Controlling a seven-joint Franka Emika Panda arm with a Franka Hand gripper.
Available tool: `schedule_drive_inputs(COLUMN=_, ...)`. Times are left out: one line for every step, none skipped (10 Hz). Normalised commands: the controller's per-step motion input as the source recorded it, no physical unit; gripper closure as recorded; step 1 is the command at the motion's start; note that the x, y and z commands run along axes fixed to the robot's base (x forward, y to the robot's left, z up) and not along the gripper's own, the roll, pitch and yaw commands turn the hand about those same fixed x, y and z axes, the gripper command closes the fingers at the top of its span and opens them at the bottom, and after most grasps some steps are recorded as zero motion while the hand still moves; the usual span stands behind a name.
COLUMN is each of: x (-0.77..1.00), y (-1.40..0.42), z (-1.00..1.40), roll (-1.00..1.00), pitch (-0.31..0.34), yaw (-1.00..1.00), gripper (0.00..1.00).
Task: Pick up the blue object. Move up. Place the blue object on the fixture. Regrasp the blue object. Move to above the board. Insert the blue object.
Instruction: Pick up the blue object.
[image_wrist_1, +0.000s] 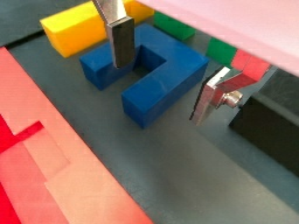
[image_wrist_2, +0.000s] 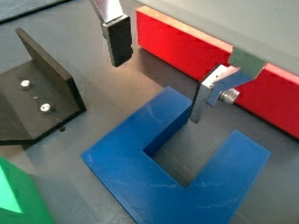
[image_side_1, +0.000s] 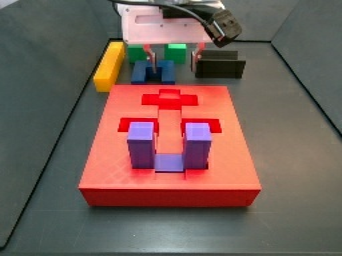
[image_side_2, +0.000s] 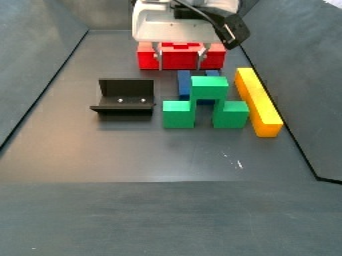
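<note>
dark grey flooring with low dark walls is seen in both side views, and everything is laid out on it. in a side view, well out from the gripper toward the camera, the board (image_side_1: 167, 140) is seen with a purple u-shaped piece (image_side_1: 166, 144) already seated in its cut-outs, while the cross-shaped recess is left free, presumably for the blue object. to one side of the gripper (image_side_1: 159, 62) a yellow bar (image_side_1: 108, 64) is laid. the gripper is lowered among the pieces, its jaws spread apart and nothing yet pinched. in a wrist view the blue object (image_wrist_1: 145, 74) is seen directly under the gripper (image_wrist_1: 163, 70), flat on the floor, with one finger (image_wrist_1: 121, 42) set in the u's notch and the other outside, so that one arm is straddled for a pinch; contact cannot be confirmed. a green block (image_side_1: 175, 53) is close beside the gripper, and the fixture (image_side_1: 221, 66) is set on the side away from the yellow bar, presumably kept near for the regrasp. the pick-up is judged not yet made.
</note>
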Motion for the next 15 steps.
schedule_drive_inputs(x=0.00, y=-0.06, z=-0.29, roll=0.00, pitch=-0.123, yaw=0.00, gripper=0.00)
schedule_drive_inputs(x=0.00, y=-0.06, z=-0.30, roll=0.00, pitch=-0.106, yaw=0.00, gripper=0.00)
schedule_drive_inputs(x=0.00, y=-0.08, z=-0.14, roll=0.00, pitch=-0.046, yaw=0.00, gripper=0.00)
schedule_drive_inputs(x=0.00, y=-0.09, z=-0.18, roll=0.01, pitch=-0.043, yaw=0.00, gripper=0.00)
schedule_drive_inputs(x=0.00, y=-0.09, z=-0.22, roll=0.02, pitch=-0.054, yaw=0.00, gripper=0.00)
schedule_drive_inputs(x=0.00, y=-0.09, z=-0.28, roll=0.02, pitch=-0.071, yaw=0.00, gripper=0.00)
schedule_drive_inputs(x=0.00, y=-0.07, z=-0.29, roll=0.02, pitch=-0.076, yaw=0.00, gripper=0.00)
schedule_drive_inputs(x=0.00, y=-0.06, z=-0.18, roll=0.03, pitch=-0.033, yaw=0.00, gripper=0.00)
schedule_drive_inputs(x=0.00, y=0.00, z=0.00, roll=0.00, pitch=0.000, yaw=-0.03, gripper=0.00)
schedule_drive_inputs(x=0.00, y=0.00, z=0.00, roll=0.00, pitch=0.000, yaw=-0.07, gripper=0.00)
schedule_drive_inputs(x=0.00, y=0.00, z=0.00, roll=0.00, pitch=0.000, yaw=-0.08, gripper=0.00)
schedule_drive_inputs(x=0.00, y=0.00, z=0.00, roll=0.02, pitch=0.000, yaw=-0.08, gripper=0.00)
schedule_drive_inputs(x=0.00, y=0.00, z=0.00, roll=0.03, pitch=0.000, yaw=-0.08, gripper=0.00)
schedule_drive_inputs(x=0.00, y=0.08, z=0.00, roll=0.01, pitch=0.003, yaw=-0.11, gripper=0.00)
schedule_drive_inputs(x=0.00, y=0.06, z=0.00, roll=0.04, pitch=0.021, yaw=-0.15, gripper=0.00)
